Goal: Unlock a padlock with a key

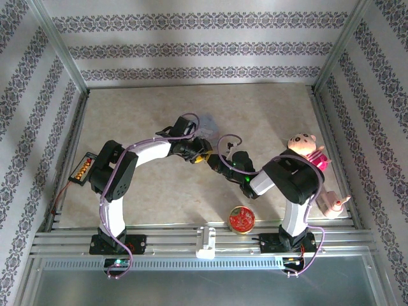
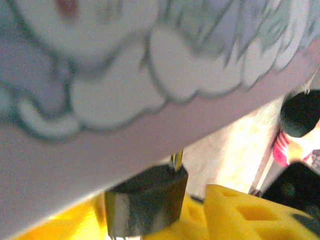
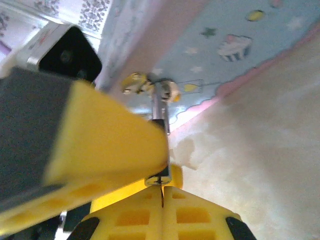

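A pastel tin (image 2: pixel 150 75) with cartoon print looms close above the dark padlock (image 2: pixel 145 200), whose thin shackle (image 2: pixel 176 161) runs up to the tin's edge. My left gripper (image 2: pixel 150 210) stands around the padlock body, and a gap shows beside its right finger (image 2: pixel 240 210). In the right wrist view the shackle (image 3: pixel 159 105) hangs from the tin's gold clasp (image 3: pixel 137 84). My right gripper (image 3: pixel 162 192) is shut on the thin key (image 3: pixel 161 196), whose blade enters the padlock's silvery bottom end (image 3: pixel 167 176). From above, the left gripper (image 1: pixel 203 152) and right gripper (image 1: pixel 220 164) meet mid-table.
A round red-and-gold tin (image 1: pixel 241 219) lies near the front edge. A pink plush toy (image 1: pixel 306 150) and a small white object (image 1: pixel 335 205) sit at the right. A black tray of orange pieces (image 1: pixel 83 169) is at the left. Metal frame rails (image 1: pixel 191 237) border the table.
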`<action>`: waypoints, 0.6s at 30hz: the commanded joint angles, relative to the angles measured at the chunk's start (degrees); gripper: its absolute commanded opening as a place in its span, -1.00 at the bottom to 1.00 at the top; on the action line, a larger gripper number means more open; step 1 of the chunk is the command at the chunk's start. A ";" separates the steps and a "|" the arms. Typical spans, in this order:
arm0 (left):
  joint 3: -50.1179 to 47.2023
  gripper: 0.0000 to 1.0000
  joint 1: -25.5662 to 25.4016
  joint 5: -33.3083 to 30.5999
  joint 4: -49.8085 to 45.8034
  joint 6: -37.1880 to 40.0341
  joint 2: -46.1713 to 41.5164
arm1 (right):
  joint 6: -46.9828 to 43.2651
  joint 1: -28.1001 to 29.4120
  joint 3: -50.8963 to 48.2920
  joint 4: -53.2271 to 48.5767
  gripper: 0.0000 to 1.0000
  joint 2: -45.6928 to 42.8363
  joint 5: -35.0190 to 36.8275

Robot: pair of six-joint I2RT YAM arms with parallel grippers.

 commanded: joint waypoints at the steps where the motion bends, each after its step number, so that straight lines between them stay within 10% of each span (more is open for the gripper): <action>1: -2.20 0.11 -0.39 2.33 3.47 -1.35 -2.02 | 6.52 -0.84 0.08 11.48 -1.00 2.87 -1.39; 18: -10.71 0.23 0.11 -7.09 9.99 -0.31 -8.72 | 10.27 -1.02 0.04 11.53 -1.00 1.88 -1.28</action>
